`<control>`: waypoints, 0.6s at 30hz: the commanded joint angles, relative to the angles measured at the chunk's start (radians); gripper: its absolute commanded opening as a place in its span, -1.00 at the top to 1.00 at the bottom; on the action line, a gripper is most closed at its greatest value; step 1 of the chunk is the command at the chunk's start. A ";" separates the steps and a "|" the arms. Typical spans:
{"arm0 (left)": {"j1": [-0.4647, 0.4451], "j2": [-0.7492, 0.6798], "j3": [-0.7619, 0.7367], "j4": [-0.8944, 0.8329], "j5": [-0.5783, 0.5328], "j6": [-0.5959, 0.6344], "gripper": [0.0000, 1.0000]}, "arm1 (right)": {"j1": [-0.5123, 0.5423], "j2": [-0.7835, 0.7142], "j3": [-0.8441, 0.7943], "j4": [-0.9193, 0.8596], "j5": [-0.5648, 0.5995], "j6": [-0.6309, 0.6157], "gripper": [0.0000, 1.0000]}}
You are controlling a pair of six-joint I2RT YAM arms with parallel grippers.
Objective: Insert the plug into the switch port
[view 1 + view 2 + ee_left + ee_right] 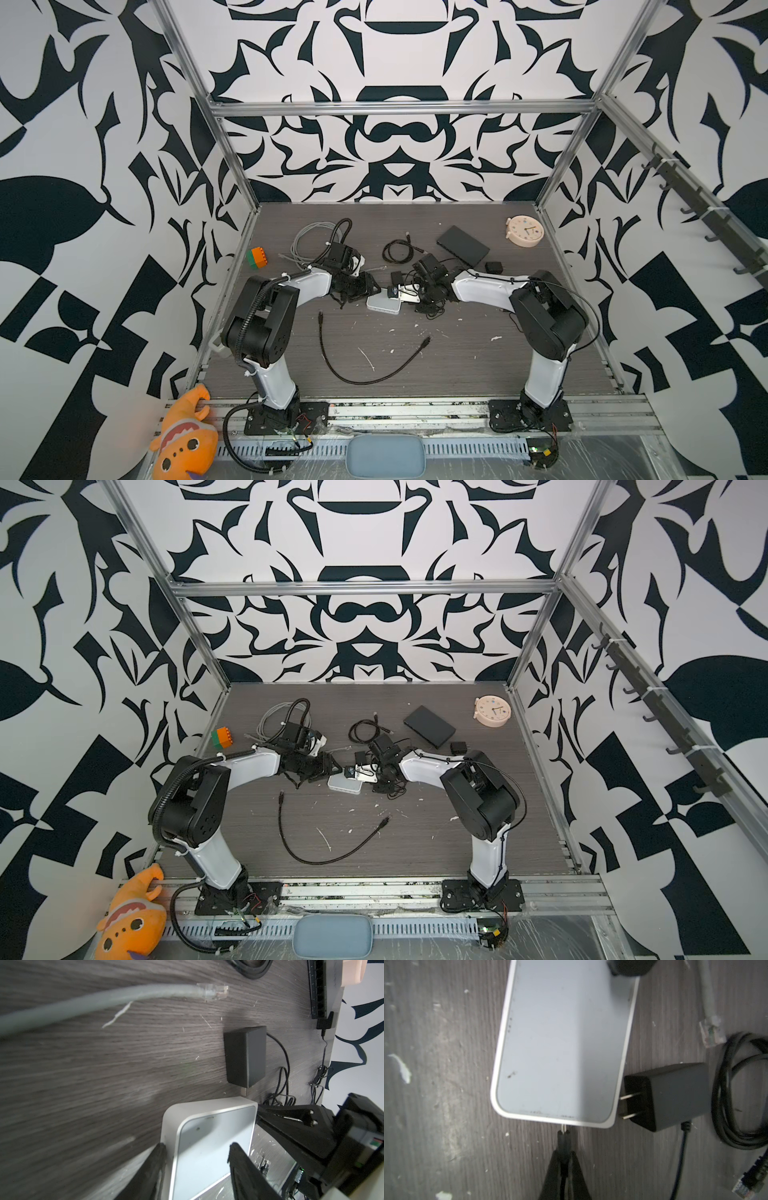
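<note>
- Your left arm is rising from the front rail, bending at the elbow and reaching its white forearm inward over the table. Your right arm is mirroring that pose from the opposite side, so both wrists are meeting above the switch.
- Your left gripper is standing about half spread, with its two black fingers at one end of the switch, one of them reaching over its top.
- Your right gripper is squeezing together on the plug, holding the thin black barrel so that it is pointing straight out past the fingertips.
- The plug's metal tip is sitting right at the switch's short edge, at the end opposite the one your left gripper is reaching over. You cannot tell whether it is inside a port.
- The switch is lying flat on the table, near the centre in both top views.
- A black power adapter is lying just beside the switch, with its prongs pointing at the switch's long side.
</note>
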 commanded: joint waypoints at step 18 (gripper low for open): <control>-0.005 -0.032 -0.040 0.011 0.115 -0.006 -0.04 | 0.026 0.023 0.132 -0.117 -0.068 0.135 1.00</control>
